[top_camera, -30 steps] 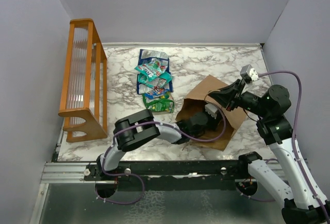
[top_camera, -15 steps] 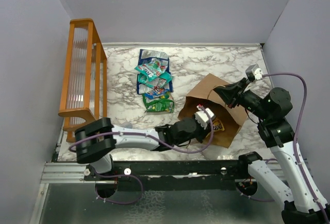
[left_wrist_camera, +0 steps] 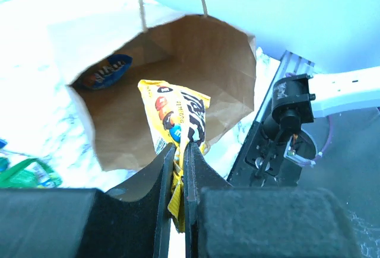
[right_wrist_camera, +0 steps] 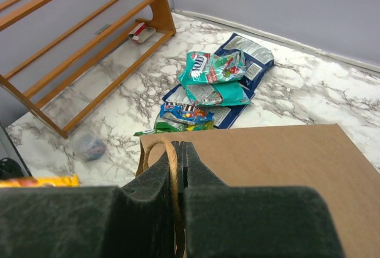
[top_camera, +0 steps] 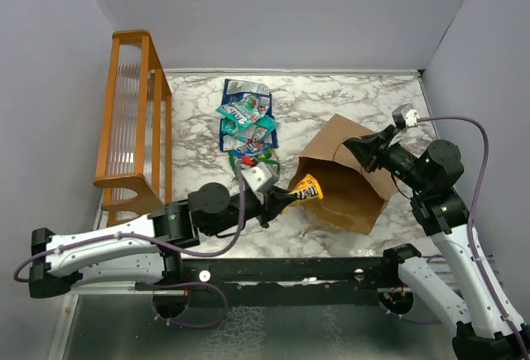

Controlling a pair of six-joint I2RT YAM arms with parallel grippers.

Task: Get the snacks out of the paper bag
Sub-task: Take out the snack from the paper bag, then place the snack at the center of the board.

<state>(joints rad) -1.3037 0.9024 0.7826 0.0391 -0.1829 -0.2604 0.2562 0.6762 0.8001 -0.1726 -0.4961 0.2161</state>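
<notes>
Pulling the yellow packet (top_camera: 306, 189) out of the paper bag (top_camera: 352, 199), clamped in the left gripper (top_camera: 282, 199), at nine o'clock of the mouth. Pinching the handle (right_wrist_camera: 171, 164) tight in the right gripper (right_wrist_camera: 179, 158). Next: carry to the pile (top_camera: 247, 127) at ten o'clock, release, then reach for the blue packet (left_wrist_camera: 107, 72) inside.

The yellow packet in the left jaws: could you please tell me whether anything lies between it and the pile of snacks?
Nothing visible does. The yellow packet is at the mouth of the paper bag, and only bare table separates it from the pile.
</notes>
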